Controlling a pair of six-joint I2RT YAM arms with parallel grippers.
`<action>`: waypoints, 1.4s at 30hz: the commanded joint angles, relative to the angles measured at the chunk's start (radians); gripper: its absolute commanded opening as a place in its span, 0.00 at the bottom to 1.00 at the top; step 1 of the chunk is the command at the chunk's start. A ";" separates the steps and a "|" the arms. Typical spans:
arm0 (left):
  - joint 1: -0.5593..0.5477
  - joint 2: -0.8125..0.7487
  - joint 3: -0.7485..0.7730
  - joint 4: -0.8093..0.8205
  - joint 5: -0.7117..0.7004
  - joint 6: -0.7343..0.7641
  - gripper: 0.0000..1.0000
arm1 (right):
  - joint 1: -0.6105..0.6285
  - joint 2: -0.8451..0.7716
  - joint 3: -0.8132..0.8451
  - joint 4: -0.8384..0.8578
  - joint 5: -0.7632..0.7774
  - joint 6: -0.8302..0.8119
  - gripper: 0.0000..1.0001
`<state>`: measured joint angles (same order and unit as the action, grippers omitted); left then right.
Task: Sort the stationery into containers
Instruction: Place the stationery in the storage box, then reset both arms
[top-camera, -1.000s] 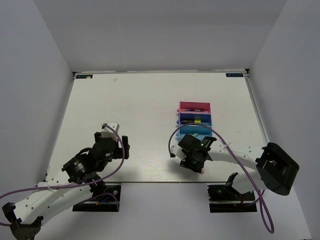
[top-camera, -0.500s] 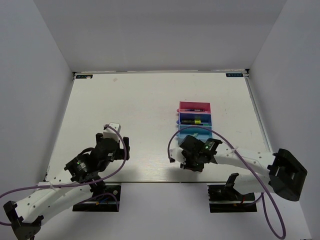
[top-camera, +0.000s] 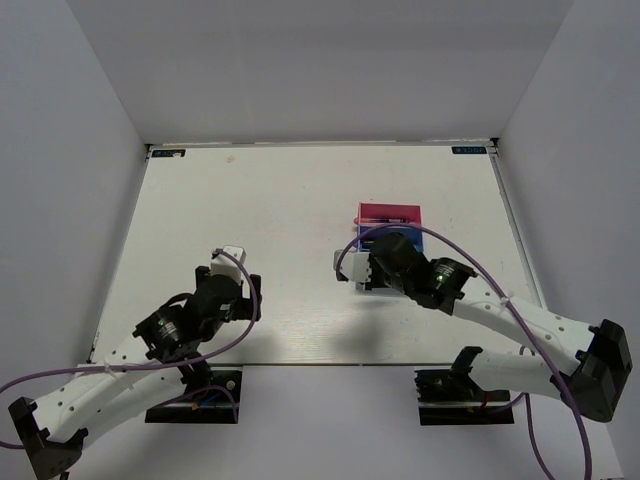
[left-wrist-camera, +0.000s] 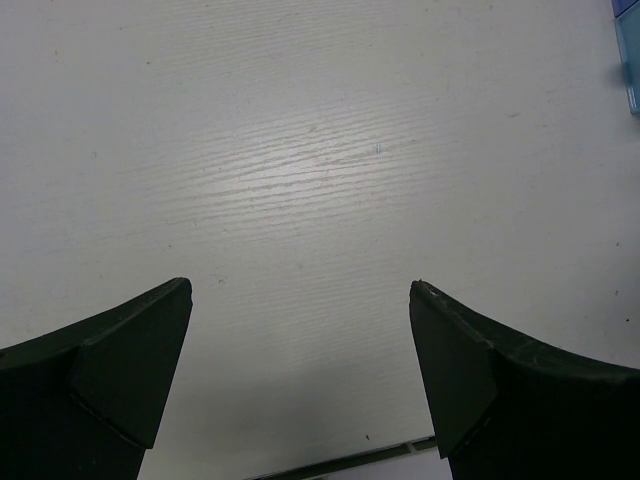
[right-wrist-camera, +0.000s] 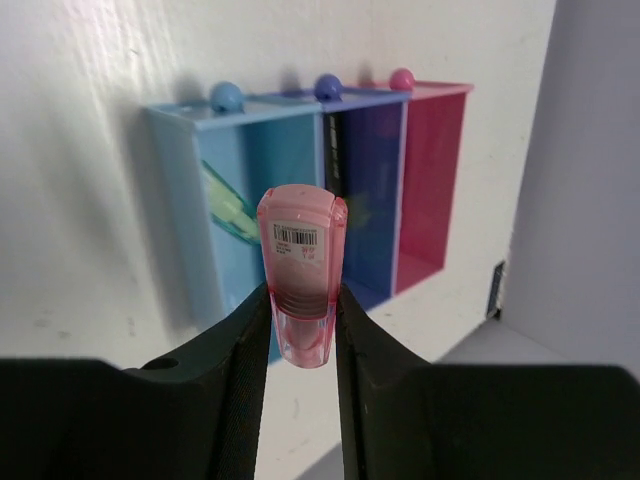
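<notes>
Gripper on the right (right-wrist-camera: 301, 305) clamps the pink clip (right-wrist-camera: 302, 250), covering its lower sides, while the left gripper (left-wrist-camera: 300, 295) gapes empty.

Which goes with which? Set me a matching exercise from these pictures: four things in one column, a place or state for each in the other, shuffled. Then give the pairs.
Things
1. pink clip
2. left gripper
3. light blue tray
4. dark blue tray

Places or states
A. open, over the table
B. has a pale green stick inside
C. middle one of the three joined trays
D. pinched in the right gripper

Pairs: 1-D, 2-A, 3-B, 4-C
</notes>
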<state>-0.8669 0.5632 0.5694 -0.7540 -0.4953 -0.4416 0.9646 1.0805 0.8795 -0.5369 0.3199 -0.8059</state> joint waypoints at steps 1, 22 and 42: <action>0.003 0.014 0.024 0.025 0.017 0.004 1.00 | -0.039 0.021 0.003 0.092 0.082 -0.136 0.00; 0.003 0.043 0.009 0.050 0.043 0.009 1.00 | -0.268 0.160 0.088 -0.077 -0.280 -0.105 0.42; 0.035 0.251 0.213 0.045 0.132 0.198 1.00 | -0.345 0.016 0.112 0.176 -0.147 0.830 0.88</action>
<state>-0.8551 0.8028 0.7273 -0.7025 -0.3756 -0.2646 0.6262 1.1381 0.9920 -0.4728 0.0788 -0.1791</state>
